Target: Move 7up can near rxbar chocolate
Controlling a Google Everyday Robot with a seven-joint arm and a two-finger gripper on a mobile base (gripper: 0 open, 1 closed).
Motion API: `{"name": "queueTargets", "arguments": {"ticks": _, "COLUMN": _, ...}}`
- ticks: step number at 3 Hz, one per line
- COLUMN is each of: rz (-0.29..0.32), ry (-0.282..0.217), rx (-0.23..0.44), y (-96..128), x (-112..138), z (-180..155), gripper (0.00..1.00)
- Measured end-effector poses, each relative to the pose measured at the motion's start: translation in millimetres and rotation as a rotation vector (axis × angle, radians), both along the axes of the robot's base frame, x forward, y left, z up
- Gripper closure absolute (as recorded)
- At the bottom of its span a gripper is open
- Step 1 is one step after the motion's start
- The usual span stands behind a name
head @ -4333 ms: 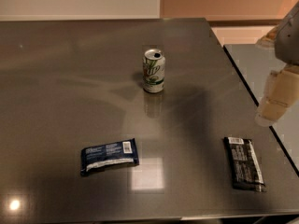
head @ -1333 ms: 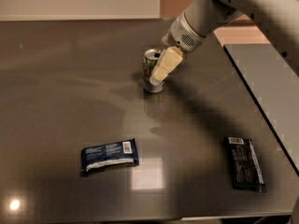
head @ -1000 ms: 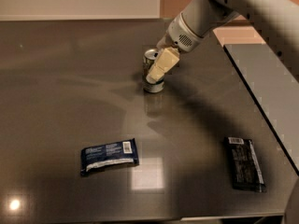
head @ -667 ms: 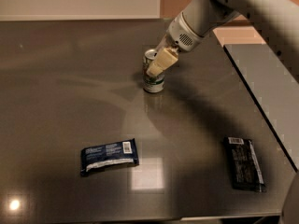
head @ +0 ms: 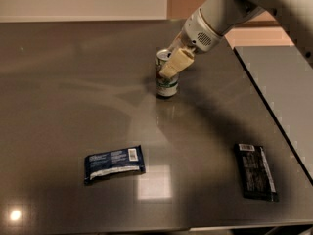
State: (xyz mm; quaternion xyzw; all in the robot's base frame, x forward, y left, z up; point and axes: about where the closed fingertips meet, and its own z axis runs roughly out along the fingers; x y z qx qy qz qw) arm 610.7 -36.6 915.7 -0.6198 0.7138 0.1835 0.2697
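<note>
A dark grey, glossy bench (head: 73,82) fills nearly the whole view, with two pale patches of reflected light at its near edge.

Nearest the camera, a navy-blue snack bar (head: 114,163) lies flat. It is well in front of the can and somewhat to its left, with its long side running almost across the view. The black-wrapped chocolate bar (head: 256,171) also lies flat, well apart from the can, in front of it and far to its right. Its long side points away from the camera and its barcode end is the end nearer the can's row.

Farther back, the drink can (head: 166,84) stands upright near the middle of the bench, with its green band at the base.

The gripper (head: 168,67) is at the upper part of the can, reaching down from the can's upper right. A pale part of it crosses the can's front. Whether the jaws are apart or clamped on the can cannot be told.

The white arm (head: 220,13) runs up and to the right behind the can. A second grey surface (head: 283,82) lies to the right of the can, beyond the bench's edge. A pale wall (head: 83,1) stands behind it all.
</note>
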Motion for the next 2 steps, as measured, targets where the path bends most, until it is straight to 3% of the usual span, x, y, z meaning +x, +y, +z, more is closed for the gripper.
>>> {"name": "queueTargets", "arguments": {"ticks": 1, "rz": -0.002, "ry": -0.008, "rx": 0.003, "y": -19.8, "x": -21.4, "z": 12.5, "gripper": 1.00}}
{"name": "queueTargets", "arguments": {"ticks": 2, "rz": -0.061, "ry": -0.002, "rx": 0.013, "y": -61.3, "x": -52.1, "z": 22.5, "gripper": 1.00}}
